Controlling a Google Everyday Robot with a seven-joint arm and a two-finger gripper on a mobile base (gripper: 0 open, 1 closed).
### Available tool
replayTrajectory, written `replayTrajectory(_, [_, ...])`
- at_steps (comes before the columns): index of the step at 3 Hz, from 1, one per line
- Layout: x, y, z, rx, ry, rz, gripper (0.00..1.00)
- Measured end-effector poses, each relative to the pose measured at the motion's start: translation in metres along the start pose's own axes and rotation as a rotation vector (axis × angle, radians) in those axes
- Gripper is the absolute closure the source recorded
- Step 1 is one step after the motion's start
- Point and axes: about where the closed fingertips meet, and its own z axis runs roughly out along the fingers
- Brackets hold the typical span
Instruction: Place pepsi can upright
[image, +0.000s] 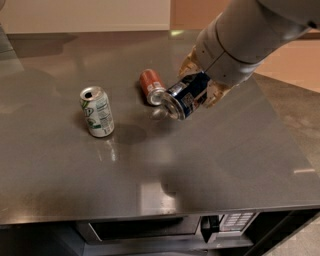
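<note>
The pepsi can is clamped in the pincer, tipped well over toward its side with the silver base aimed low, and it is judged to be held well above the table and the red-orange can that lies there. The carrying step is in hand and the setting-down is not yet done. Next, the can is to be turned until its base faces the table, lowered apart from the standing white-and-green can, and only then let go.
</note>
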Motion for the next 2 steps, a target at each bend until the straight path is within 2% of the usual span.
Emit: replayTrajectory(2, [0.0162,-0.022,-0.0013,0.118,0.061,-0.303,1.0])
